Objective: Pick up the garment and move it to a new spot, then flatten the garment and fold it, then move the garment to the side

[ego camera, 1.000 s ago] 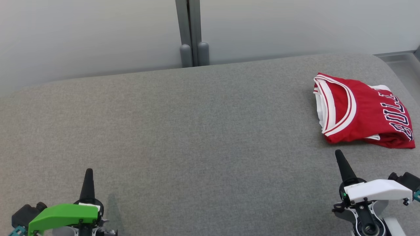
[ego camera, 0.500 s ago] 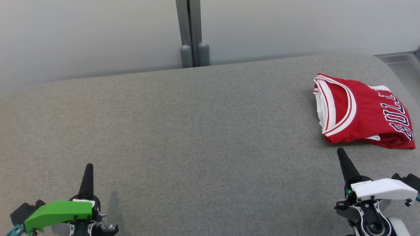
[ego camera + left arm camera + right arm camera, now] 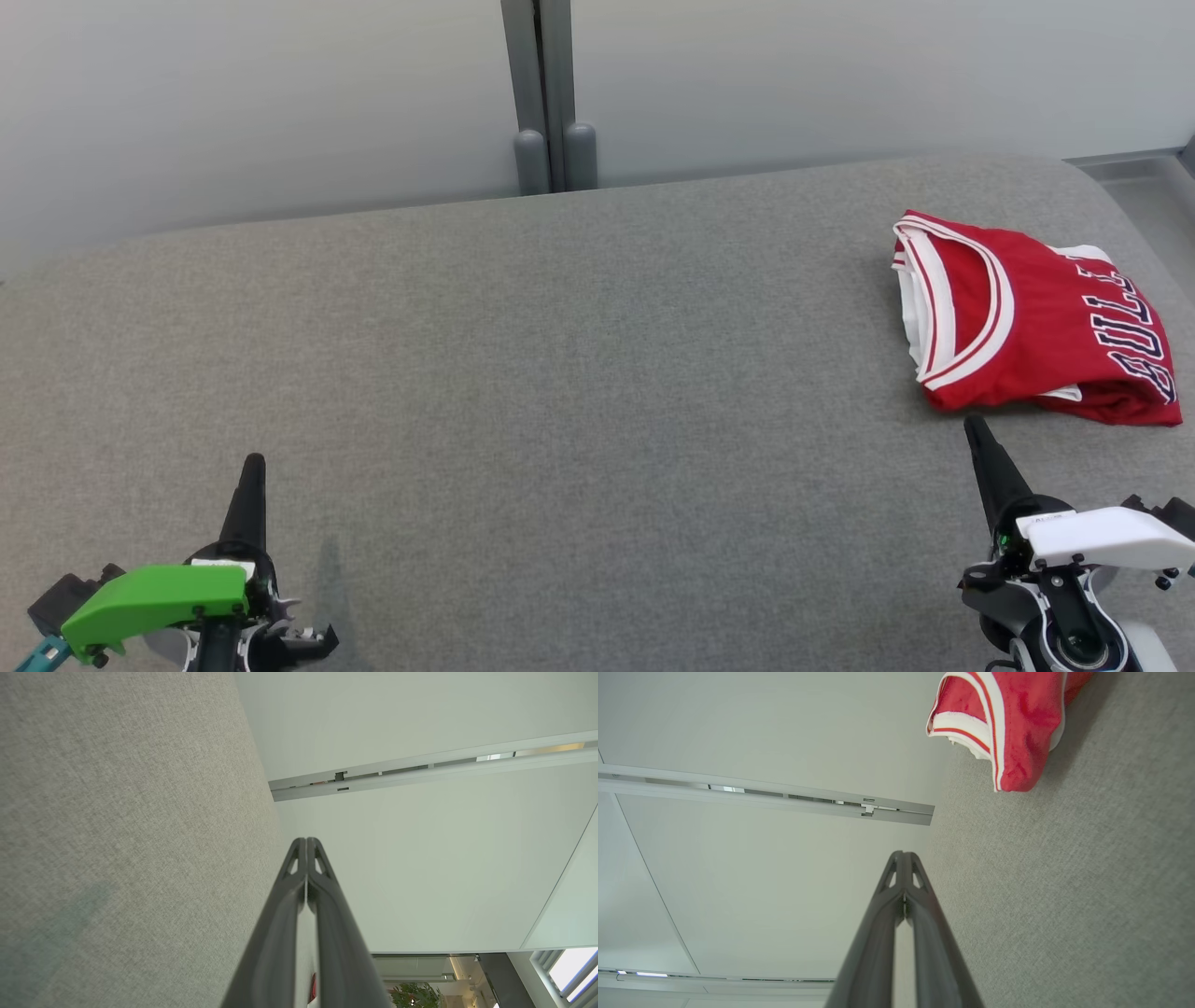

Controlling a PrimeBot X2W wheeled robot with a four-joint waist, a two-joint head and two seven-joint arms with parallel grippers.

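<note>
- The left gripper [image 3: 253, 462] sits at the near left over the grey fabric surface [image 3: 579, 373]. Its two dark fingers are pressed together into one point and grasp nothing.
- A green cover [image 3: 154, 597] caps the left wrist. The parts below it are cut off by the near edge of the head view.
- In the left wrist view, a sliver of red shows low in the slit between the fingers, too small to identify.
- A grey post [image 3: 546, 93] stands at the far middle, against pale wall panels [image 3: 280, 103]. Its base is hidden behind the far edge of the surface.
- The right gripper [image 3: 973, 425] sits at the near right, also clenched to a single point and holding nothing. Its tip is just short of the jersey's near edge, apart from the cloth.
- A white cover [image 3: 1102, 537] tops the right wrist. The housing under it runs off the bottom of the frame.
- The red basketball jersey [image 3: 1036, 322] lies folded at the far right of the surface, with its white-trimmed neckline turned left.
- The jersey's dark lettering runs along its right side. Only "BULL" can be read before the fold swallows the rest.
- In the right wrist view, only a corner of the jersey shows, cropped by the top edge.
</note>
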